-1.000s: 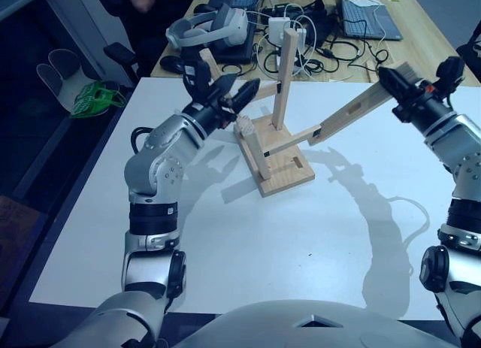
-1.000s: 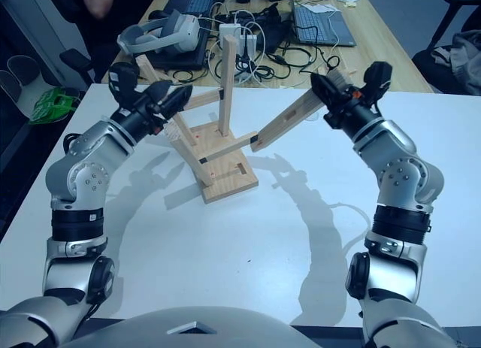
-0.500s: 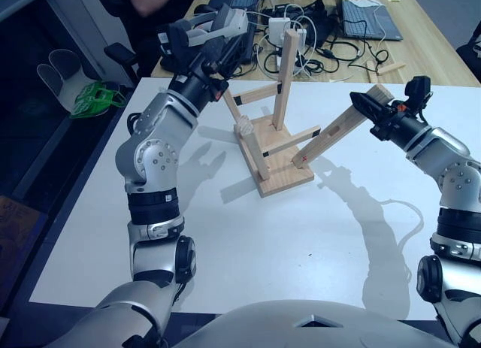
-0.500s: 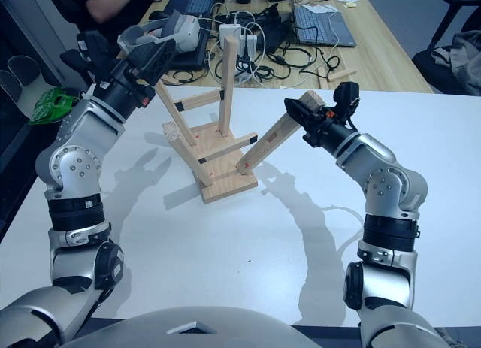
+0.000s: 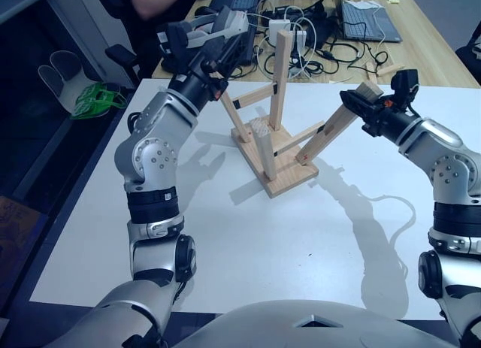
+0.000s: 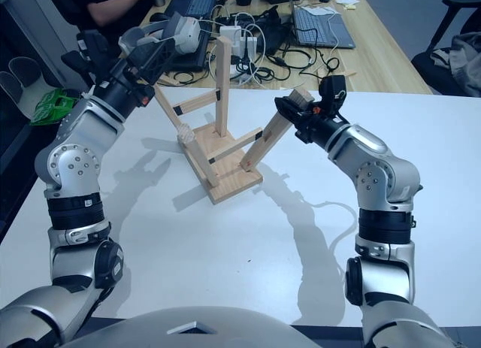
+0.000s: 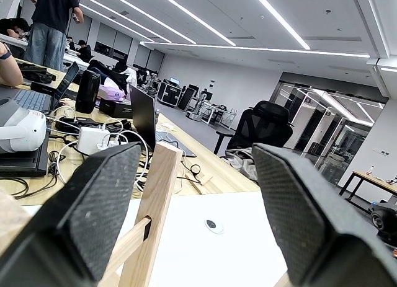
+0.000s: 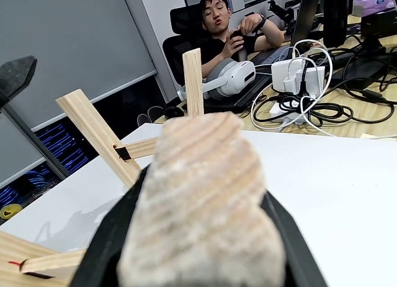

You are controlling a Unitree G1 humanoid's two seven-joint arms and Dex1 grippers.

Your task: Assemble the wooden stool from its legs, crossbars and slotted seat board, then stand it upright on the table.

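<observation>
The stool lies upside down on the white table, its seat board (image 5: 289,181) flat and its legs pointing up. One leg (image 5: 281,77) stands upright, and a crossbar (image 5: 254,95) joins it to a slanted leg (image 5: 231,111). My left gripper (image 5: 204,56) is open, raised beside the top of that slanted leg; in the left wrist view the upright leg (image 7: 154,219) shows between its wide-apart fingers (image 7: 99,219). My right gripper (image 5: 362,109) is shut on the top end of another leg (image 5: 327,131), which slants down to the board's right corner. That leg's end grain (image 8: 205,206) sits between the black fingers.
A wooden desk (image 5: 421,51) stands behind the table with laptops, cables and a white headset (image 5: 214,28). A green object (image 5: 98,100) lies off the left edge. The white tabletop (image 5: 248,250) is bare in front of the stool.
My right gripper has swung its leg inward and steeper, the foot now at the seat board's corner. The left gripper rose from the stool's side to the slanted leg's top. The stool turned slightly.
</observation>
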